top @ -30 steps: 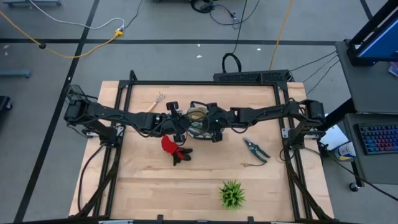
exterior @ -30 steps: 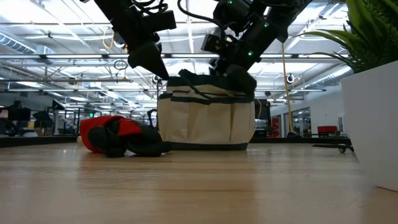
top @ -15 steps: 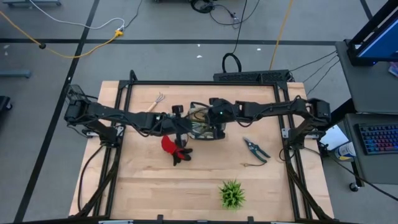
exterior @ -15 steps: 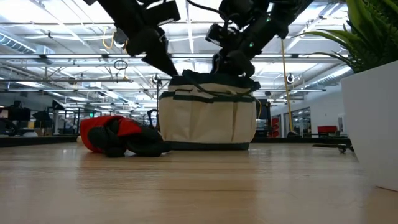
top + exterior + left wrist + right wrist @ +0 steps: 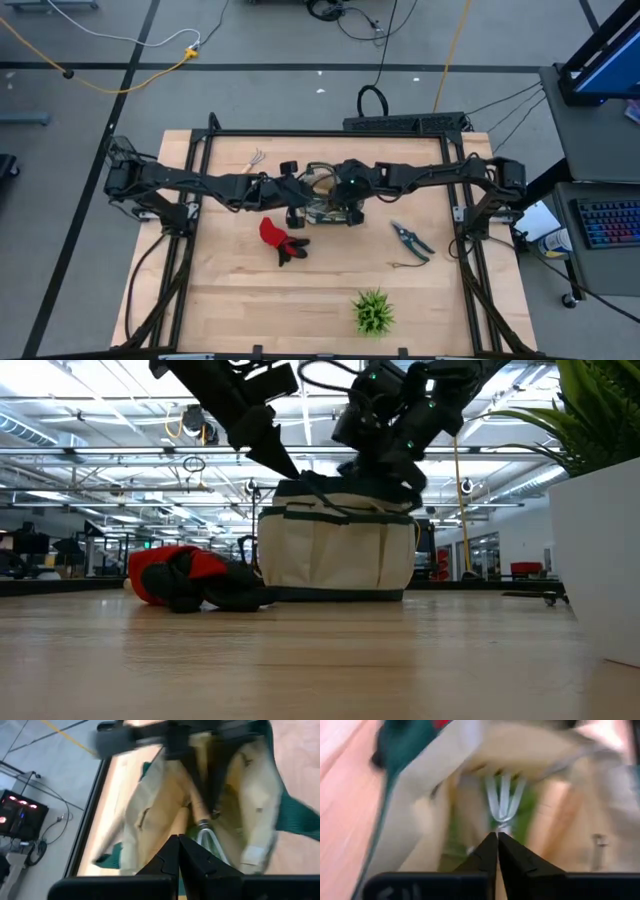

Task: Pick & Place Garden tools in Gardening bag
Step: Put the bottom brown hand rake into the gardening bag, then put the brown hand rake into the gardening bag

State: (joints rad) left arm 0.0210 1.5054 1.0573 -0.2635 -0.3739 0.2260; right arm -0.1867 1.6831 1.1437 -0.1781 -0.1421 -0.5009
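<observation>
Holding wooden-handled tools (image 5: 200, 815) | gardening bag (image 5: 335, 550) | rake (image 5: 504, 800) inside

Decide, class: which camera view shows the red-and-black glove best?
The low view: the glove lies in full profile on the table beside the gardening bag. The high view shows it small, below the arms. Neither wrist view clearly shows it.

Count: one gardening bag (image 5: 322, 196), one red-and-black glove (image 5: 279, 239), one pair of pruning shears (image 5: 411, 239), one small rake (image 5: 255, 160) loose on the table. Inside the bag, one rake head (image 5: 504, 800) and at least one wooden handle (image 5: 196, 807) visible. One green spiky plant (image 5: 372, 312), two arms.
</observation>
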